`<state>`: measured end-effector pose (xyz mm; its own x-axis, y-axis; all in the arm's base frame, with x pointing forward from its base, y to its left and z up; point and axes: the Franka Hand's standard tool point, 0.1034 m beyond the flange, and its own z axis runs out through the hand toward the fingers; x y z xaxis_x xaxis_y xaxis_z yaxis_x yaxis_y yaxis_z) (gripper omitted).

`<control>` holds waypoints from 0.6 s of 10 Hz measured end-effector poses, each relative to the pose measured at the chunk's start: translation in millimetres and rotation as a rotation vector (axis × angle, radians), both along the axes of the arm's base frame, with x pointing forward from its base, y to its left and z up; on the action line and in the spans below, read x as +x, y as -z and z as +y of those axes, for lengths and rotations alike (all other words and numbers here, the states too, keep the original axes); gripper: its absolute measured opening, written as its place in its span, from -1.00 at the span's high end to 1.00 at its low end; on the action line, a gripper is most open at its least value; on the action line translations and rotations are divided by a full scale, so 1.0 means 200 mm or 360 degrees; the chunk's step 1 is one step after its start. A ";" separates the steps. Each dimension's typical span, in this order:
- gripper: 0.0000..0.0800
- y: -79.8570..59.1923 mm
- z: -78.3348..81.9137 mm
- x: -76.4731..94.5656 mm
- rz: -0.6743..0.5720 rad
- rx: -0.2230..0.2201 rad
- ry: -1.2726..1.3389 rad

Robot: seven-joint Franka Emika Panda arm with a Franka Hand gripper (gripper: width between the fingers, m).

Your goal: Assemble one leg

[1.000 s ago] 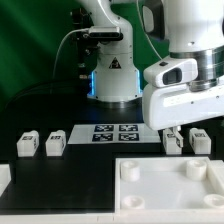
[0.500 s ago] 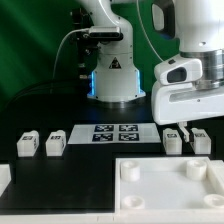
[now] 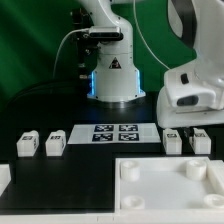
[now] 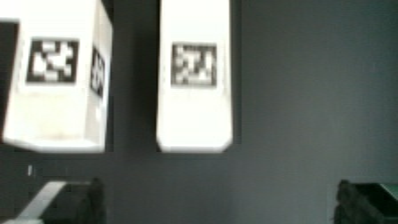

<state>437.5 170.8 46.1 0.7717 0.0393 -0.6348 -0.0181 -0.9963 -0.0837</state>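
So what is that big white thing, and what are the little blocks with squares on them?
That is a robot arm. One picture comes from a camera standing nearby, the other from a camera on the arm's wrist. On the dark table lie four small white blocks, furniture legs: two at the exterior view's left, two at its right. The wrist camera shows two legs close up. The black-and-white squares are marker tags. The arm's claw is open and holds nothing. A big white panel lies in front.
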 end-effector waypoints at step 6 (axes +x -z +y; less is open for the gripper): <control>-0.62 0.06 0.02 -0.01 0.0187 0.0018 -0.0037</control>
<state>435.4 175.7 33.8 0.6907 0.0642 -0.7203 -0.0052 -0.9956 -0.0937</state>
